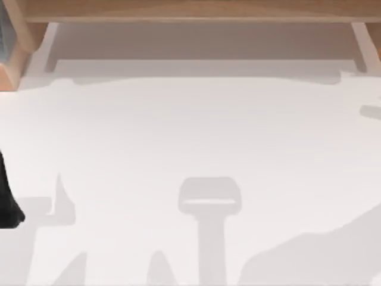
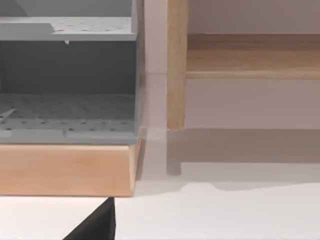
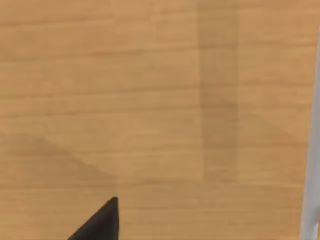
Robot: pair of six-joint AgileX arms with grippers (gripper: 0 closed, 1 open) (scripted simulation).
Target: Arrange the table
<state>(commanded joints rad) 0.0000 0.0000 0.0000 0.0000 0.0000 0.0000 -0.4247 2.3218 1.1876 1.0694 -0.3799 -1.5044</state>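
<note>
Looking down, saw the white bench (image 1: pixel 190 131) spread over most of the top view, with light wooden framing (image 1: pixel 190 11) along its far edge and only soft shadows (image 1: pixel 209 202) on it. Noted the left arm (image 1: pixel 7 202) as a dark shape at the bench's left edge. Found a dark tip of the left gripper (image 2: pixel 97 226) facing a grey perforated rack (image 2: pixel 65 110) on a wooden base (image 2: pixel 65 167) beside a wooden post (image 2: pixel 176 65). Found the right gripper (image 3: pixel 100 222) close before a plain wooden surface (image 3: pixel 150 100). Could not tell for either gripper whether open or closed. Judged the step as searching: better to draw back slowly, keep clear of the rack and post, and find an object before reaching.
</note>
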